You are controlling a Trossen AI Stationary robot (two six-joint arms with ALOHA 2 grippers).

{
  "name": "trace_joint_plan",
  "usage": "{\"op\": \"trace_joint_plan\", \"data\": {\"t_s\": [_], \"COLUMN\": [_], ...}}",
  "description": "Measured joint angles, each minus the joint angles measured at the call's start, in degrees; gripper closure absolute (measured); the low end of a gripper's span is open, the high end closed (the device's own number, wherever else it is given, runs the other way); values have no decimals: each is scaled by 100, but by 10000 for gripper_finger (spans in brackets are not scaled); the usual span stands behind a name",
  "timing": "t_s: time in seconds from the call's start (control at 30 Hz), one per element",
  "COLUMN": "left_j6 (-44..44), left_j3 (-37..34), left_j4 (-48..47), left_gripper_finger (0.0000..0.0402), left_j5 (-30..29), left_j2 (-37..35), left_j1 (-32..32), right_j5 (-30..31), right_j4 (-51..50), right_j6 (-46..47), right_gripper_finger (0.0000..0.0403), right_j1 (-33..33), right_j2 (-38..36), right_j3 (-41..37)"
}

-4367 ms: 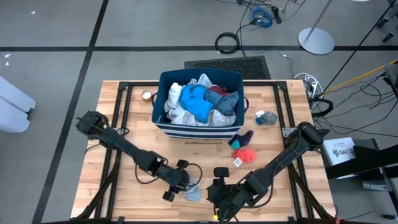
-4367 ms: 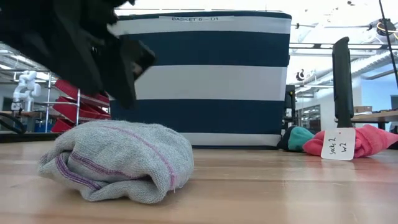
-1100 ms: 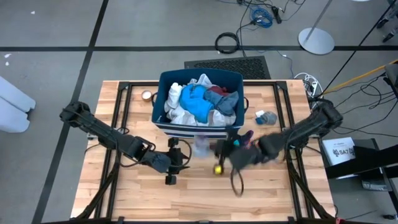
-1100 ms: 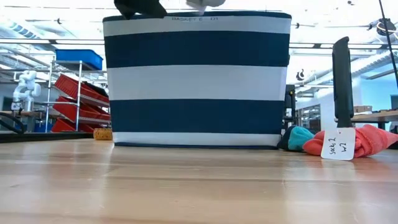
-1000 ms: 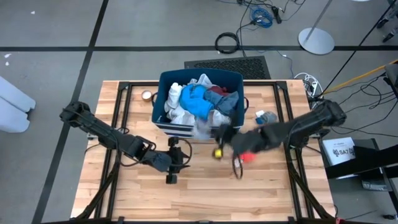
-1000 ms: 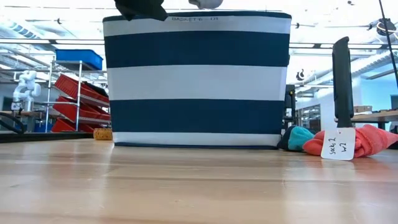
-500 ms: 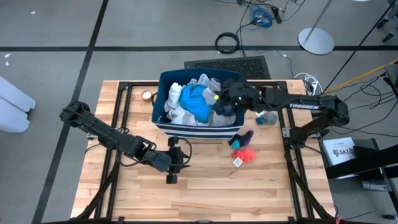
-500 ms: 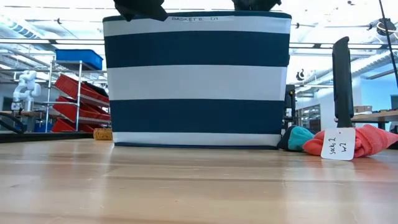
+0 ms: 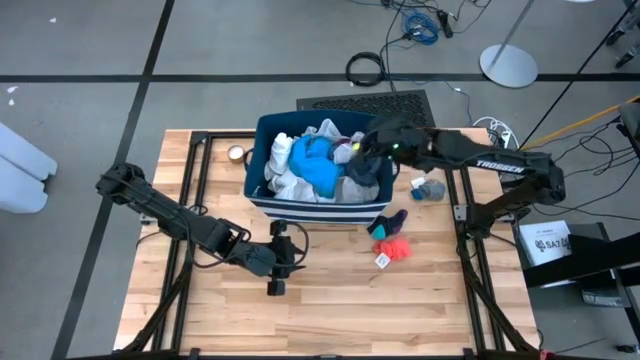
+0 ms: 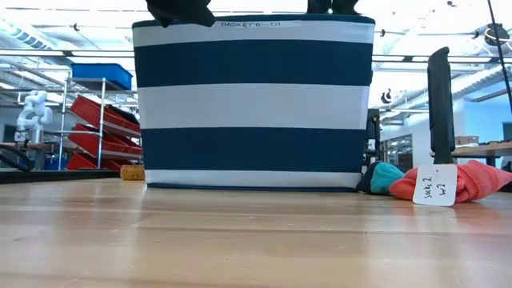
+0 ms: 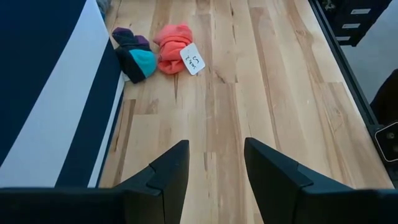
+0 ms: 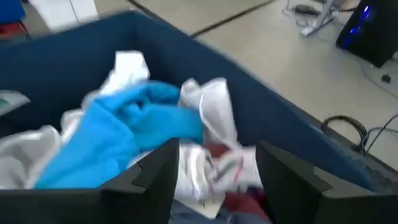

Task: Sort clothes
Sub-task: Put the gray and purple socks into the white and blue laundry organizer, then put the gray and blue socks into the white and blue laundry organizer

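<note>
While your right gripper (image 9: 366, 150) hangs over the right side of the navy bin with white stripes (image 9: 300, 207), its two fingers (image 12: 155, 180) stand apart with nothing between them; in the right wrist view you look at a slant past them onto the pile inside. You can see a bright blue garment (image 9: 315, 165) in the middle of that pile, white pieces (image 12: 208, 106) bunched around and under it, a maroon piece (image 9: 347, 148) and a grey one (image 9: 365, 170) toward the bin's right wall.

Your left gripper (image 9: 283, 262) hangs well above the bare wooden bench (image 9: 330, 300), in front of the bin and a little to its left. Its fingers (image 11: 171, 171) are spread, and nothing is held between them; the left wrist view shows only bench planks in the gap.

On the bench just in front of the bin's right corner you have a dark sock bundle with a teal toe (image 11: 135, 56), touching a red-pink sock bundle (image 11: 171, 46) that carries a small white tag (image 11: 192, 60). From the low view these two lie at the bin's right edge, the tag facing the camera. Farther right, beside the bin's right wall, a grey-blue sock bundle (image 9: 430, 188) rests on the bench near the right arm. A small round object (image 9: 236, 153) lies on the bench by the bin's left rear corner; you cannot tell what it is.
</note>
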Motion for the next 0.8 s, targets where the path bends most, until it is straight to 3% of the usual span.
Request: {"op": "trace_joint_plan", "data": {"t_s": [0.27,0.4,0.6,0.8], "left_j6": [-2,-6,-4,-98], "left_j3": [0,0,-2,-2], "left_j4": [-2,0,0,1], "left_gripper_finger": [237,237,237,237], "left_j5": [81,258,260,262], "left_j2": [2,2,4,4], "left_j1": [-11,-11,-11,-11], "right_j5": [-3,-10,1,-25], "right_j4": [-1448,-2829,-4652,-5249], "right_j6": [3,599,2543,3465], "right_gripper_finger": [207,209,209,209], "right_j1": [30,166,204,199], "right_j2": [-9,-13,-126,-131], "right_j3": [1253,1691,1548,1110]}}
